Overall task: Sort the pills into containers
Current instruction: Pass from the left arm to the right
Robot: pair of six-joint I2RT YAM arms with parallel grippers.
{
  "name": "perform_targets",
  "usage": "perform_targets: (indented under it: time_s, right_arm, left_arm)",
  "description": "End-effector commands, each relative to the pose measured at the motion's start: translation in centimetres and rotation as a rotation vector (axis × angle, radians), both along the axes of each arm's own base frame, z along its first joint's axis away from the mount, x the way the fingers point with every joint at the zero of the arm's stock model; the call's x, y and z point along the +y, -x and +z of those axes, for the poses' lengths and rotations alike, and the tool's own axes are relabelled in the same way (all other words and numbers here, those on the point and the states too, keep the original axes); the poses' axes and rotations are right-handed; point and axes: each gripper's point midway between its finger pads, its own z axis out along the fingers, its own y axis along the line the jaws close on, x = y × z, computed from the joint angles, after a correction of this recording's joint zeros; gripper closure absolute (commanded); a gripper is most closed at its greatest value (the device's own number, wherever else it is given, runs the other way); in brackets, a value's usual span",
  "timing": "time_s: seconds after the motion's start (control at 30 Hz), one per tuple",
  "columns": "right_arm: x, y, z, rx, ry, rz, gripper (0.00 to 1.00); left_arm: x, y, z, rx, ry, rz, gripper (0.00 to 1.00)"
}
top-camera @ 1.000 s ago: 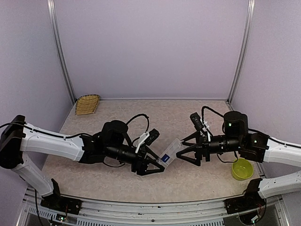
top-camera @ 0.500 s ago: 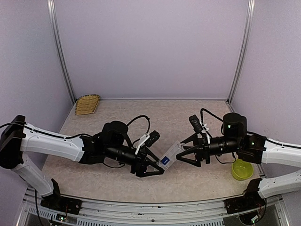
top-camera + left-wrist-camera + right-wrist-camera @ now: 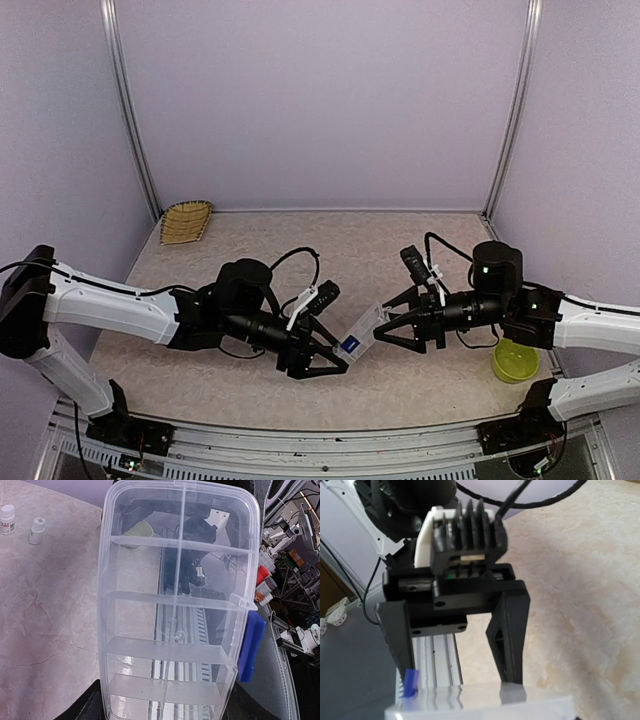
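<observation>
Two robot arms meet over a beige bench (image 3: 330, 240). The left fingers (image 3: 325, 365) are spread to the width of a clear plastic organizer box (image 3: 362, 328) and clamp its near end between them, one finger on each long side. The box is lifted off the bench and tilted, and it reaches away from these fingers toward the other arm. From the left wrist the box (image 3: 170, 620) fills the view. Thin ribs divide it into cells (image 3: 145, 565), and a blue latch (image 3: 250, 645) sits on the side by the right-hand finger.

The right fingers (image 3: 400, 338) are parted wide. Their tips lie just beside the far end of the box, one above and one below it in the overhead view. Whether they touch it cannot be told. The right wrist view looks straight at the left fingers (image 3: 512, 640), with the box edge (image 3: 480, 700) at the bottom.

A yellow-green bowl (image 3: 514, 360) rests behind the right fingers, beside that arm. A woven basket (image 3: 187, 220) lies well behind the left arm. Two white bottles (image 3: 7, 519) stand well beyond the left fingers.
</observation>
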Motion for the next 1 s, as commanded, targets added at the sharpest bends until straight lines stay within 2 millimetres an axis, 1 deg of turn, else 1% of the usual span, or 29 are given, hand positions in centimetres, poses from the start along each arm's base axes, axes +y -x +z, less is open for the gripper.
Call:
perform_targets:
  time_s: [0.0,0.1,0.2,0.3,0.37,0.43,0.47,0.5,0.53,0.67,0.73,0.87,0.97]
  right_arm:
    - [-0.1,0.3,0.3,-0.011,-0.022,0.017,0.41]
    - [-0.2,0.2,0.2,-0.011,-0.019,0.011,0.41]
    - [-0.4,0.0,0.3,-0.020,-0.015,-0.006,0.42]
    - [-0.6,-0.1,0.2,-0.024,-0.011,-0.020,0.42]
    - [-0.6,-0.1,0.3,-0.025,-0.010,-0.026,0.42]
    - [-0.7,-0.3,0.2,-0.026,-0.006,-0.033,0.42]
    - [-0.7,-0.3,0.2,-0.027,-0.005,-0.035,0.42]
    - [-0.7,-0.3,0.0,-0.025,-0.002,-0.037,0.42]
    - [-0.7,-0.3,0.0,-0.024,-0.001,-0.040,0.42]
    - [-0.8,-0.5,-0.1,-0.020,0.003,-0.049,0.42]
    - [-0.8,-0.6,-0.1,-0.020,0.004,-0.053,0.42]
    - [-0.9,-0.7,-0.3,-0.016,0.012,-0.065,0.42]
    - [-0.8,-0.9,-0.5,-0.014,0.016,-0.070,0.42]
  left_arm:
    - [-0.1,0.1,0.6,-0.031,0.032,-0.006,0.54]
    - [-0.1,-0.1,0.6,-0.034,0.030,0.006,0.43]
    - [0.0,-0.3,0.7,-0.041,0.030,0.022,0.36]
    - [0.1,-0.7,1.1,-0.059,0.032,0.044,0.30]
    - [0.3,-0.8,1.4,-0.068,0.036,0.054,0.21]
    - [0.4,-0.8,1.8,-0.076,0.043,0.057,0.17]
    - [0.5,-0.8,2.1,-0.080,0.048,0.060,0.13]
    - [0.5,-0.8,2.4,-0.086,0.056,0.060,0.07]
    - [0.6,-0.8,2.6,-0.089,0.059,0.062,0.05]
    - [0.7,-0.9,3.1,-0.096,0.070,0.072,0.04]
    - [0.8,-1.0,3.4,-0.101,0.074,0.080,0.05]
    - [0.9,-0.8,4.0,-0.108,0.091,0.073,0.14]
    - [0.7,-0.6,4.4,-0.107,0.105,0.057,0.23]
